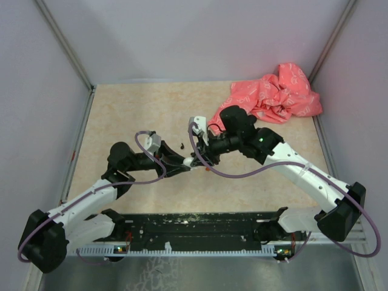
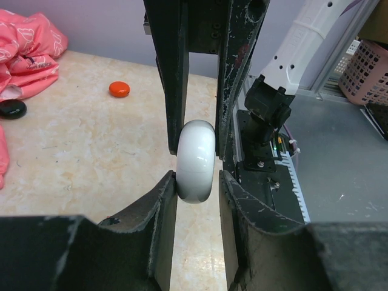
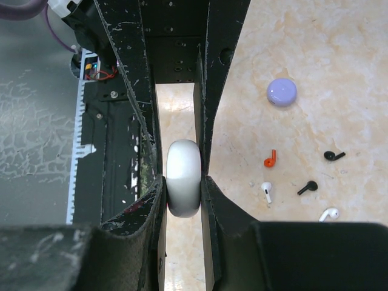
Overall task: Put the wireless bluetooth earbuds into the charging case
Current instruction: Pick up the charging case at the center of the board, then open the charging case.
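A white round charging case hangs in the air between both grippers, lid closed; it also shows in the right wrist view. My left gripper is closing on its near end, and my right gripper is clamped on the opposite end. They meet tip to tip over the middle of the table. Loose earbuds lie on the table to the right in the right wrist view: a red one, two white ones and two black ones.
A purple round disc lies beyond the earbuds. An orange disc and a black disc lie near a crumpled pink cloth at the back right. A pink basket stands off the table.
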Tool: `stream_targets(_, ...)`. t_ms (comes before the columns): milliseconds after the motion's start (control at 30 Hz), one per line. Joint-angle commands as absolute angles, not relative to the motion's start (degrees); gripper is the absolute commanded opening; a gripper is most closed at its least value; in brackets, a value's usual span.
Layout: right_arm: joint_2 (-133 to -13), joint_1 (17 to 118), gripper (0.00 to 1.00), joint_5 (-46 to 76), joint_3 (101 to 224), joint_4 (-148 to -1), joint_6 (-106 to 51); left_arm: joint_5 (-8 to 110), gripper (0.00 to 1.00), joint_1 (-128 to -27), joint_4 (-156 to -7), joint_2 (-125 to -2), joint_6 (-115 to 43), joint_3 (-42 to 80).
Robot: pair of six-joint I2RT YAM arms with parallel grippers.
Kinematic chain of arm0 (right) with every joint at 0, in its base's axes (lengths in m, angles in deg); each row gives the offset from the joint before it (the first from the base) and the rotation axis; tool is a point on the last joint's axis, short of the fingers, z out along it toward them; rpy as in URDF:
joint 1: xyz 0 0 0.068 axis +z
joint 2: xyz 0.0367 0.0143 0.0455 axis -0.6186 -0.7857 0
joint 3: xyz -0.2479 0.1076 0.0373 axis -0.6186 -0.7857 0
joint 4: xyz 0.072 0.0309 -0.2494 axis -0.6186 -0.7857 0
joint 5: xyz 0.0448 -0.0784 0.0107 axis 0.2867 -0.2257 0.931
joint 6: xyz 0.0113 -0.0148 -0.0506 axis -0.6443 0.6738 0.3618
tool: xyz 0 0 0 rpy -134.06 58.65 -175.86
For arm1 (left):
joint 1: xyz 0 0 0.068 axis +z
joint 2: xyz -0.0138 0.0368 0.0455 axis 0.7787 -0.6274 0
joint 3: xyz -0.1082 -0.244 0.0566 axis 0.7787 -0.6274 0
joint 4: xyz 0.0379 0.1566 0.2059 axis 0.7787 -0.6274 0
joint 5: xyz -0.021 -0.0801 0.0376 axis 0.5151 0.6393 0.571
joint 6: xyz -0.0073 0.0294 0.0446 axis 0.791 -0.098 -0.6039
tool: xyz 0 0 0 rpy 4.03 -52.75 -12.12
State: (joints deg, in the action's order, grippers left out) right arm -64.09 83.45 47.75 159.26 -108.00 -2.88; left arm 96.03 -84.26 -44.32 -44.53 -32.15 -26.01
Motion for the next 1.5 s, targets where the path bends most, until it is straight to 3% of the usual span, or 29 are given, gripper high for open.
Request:
stream_targets(0,-64.34,84.01,0.00,47.25,162.25,-106.85,-2.87,96.37,0.38,-84.56,-42.08,-44.07,-32.44,-25.25)
stream_targets(67,-64.30,84.09,0.00,47.31,162.31,-106.70,-3.05,96.47,0.33,-84.63,-42.04,-44.13,-32.37,-25.28)
stream_targets(167,-64.26,84.09,0.00,47.10,162.34,-107.15,-2.90,96.27,0.09,-84.63,-42.23,-44.07,-32.93,-25.36)
stream_targets(233,-64.02,84.12,0.00,46.48,162.33,-107.36,-2.81,96.03,0.01,-84.63,-42.63,-43.77,-33.92,-25.67)
stream_targets(533,-62.60,84.06,0.21,41.85,162.57,-108.00,-2.28,94.23,0.01,-87.33,-43.14,-41.32,-41.71,-29.08)
stream_targets(1300,-63.34,79.99,0.24,38.29,162.70,-106.24,-7.31,88.35,0.01,-92.36,-52.67,-37.41,-53.13,-30.49)
stream_targets(1467,-63.50,79.28,0.31,38.88,162.69,-106.18,-7.58,88.13,0.01,-92.54,-52.98,-37.58,-53.37,-30.52)
